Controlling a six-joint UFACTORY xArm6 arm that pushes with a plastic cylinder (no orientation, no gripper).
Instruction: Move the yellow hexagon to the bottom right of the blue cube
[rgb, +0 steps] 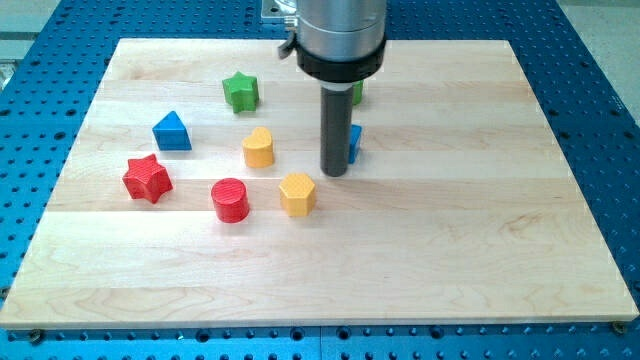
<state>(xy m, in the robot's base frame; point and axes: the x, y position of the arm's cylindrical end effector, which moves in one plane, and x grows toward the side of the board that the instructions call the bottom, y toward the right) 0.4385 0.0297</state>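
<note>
The yellow hexagon (297, 193) lies on the wooden board (420, 260), below and to the left of my tip (334, 173), a short gap apart. The blue cube (354, 142) is mostly hidden behind the rod, only its right edge showing just right of the rod. The rod comes down from the view's top centre, and its tip rests on the board between the hexagon and the cube.
A yellow rounded block (259, 148) sits left of the rod. A red cylinder (230, 199) and a red star (147, 178) lie further left. A blue triangular block (172, 131) and a green star (240, 91) are upper left. A green block (357, 93) peeks out behind the rod.
</note>
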